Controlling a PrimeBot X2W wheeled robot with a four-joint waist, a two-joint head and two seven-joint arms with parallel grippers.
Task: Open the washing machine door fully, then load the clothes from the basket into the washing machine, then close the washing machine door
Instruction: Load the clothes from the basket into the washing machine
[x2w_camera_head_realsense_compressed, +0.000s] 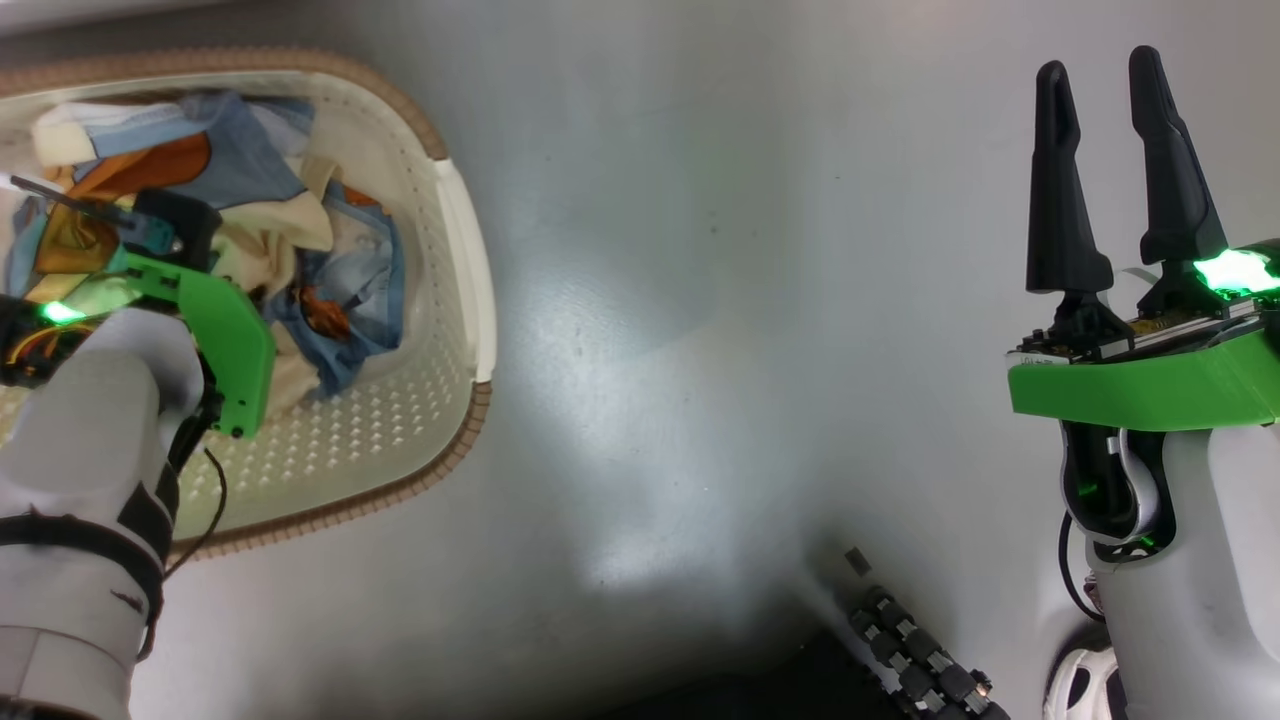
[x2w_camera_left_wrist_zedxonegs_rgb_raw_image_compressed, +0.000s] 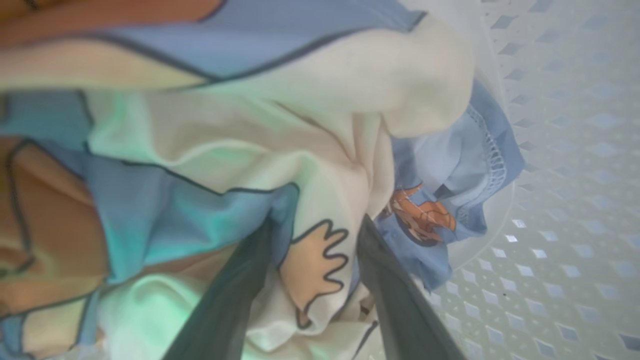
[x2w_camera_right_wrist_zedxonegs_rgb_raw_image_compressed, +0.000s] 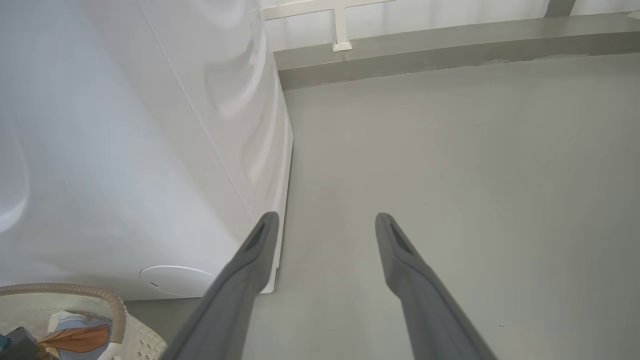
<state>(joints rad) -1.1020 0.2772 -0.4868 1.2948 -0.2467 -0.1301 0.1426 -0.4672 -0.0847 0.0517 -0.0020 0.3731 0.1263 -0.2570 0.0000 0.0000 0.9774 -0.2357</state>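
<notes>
The cream basket (x2w_camera_head_realsense_compressed: 470, 300) with a brown woven rim stands on the floor at the left, holding the clothes (x2w_camera_head_realsense_compressed: 300, 270), blue cloth with orange-brown prints and cream cloth. My left gripper (x2w_camera_left_wrist_zedxonegs_rgb_raw_image_compressed: 318, 220) is down inside it, open, its fingers (x2w_camera_left_wrist_zedxonegs_rgb_raw_image_compressed: 230, 295) pushed into the pile on either side of a cream fold printed with a hand shape. My right gripper (x2w_camera_head_realsense_compressed: 1100, 65) hangs open over bare floor at the right, holding nothing. The white washing machine (x2w_camera_right_wrist_zedxonegs_rgb_raw_image_compressed: 125, 150) stands left of the right gripper (x2w_camera_right_wrist_zedxonegs_rgb_raw_image_compressed: 326, 218), the basket (x2w_camera_right_wrist_zedxonegs_rgb_raw_image_compressed: 100, 295) at its foot. The washing machine door is out of view.
Grey floor (x2w_camera_head_realsense_compressed: 700, 300) spreads between basket and right arm. My wheeled base (x2w_camera_head_realsense_compressed: 920, 650) shows at the bottom right. A round white cover (x2w_camera_right_wrist_zedxonegs_rgb_raw_image_compressed: 177, 280) sits low on the machine's front. A grey wall ledge (x2w_camera_right_wrist_zedxonegs_rgb_raw_image_compressed: 450, 45) runs beyond the floor.
</notes>
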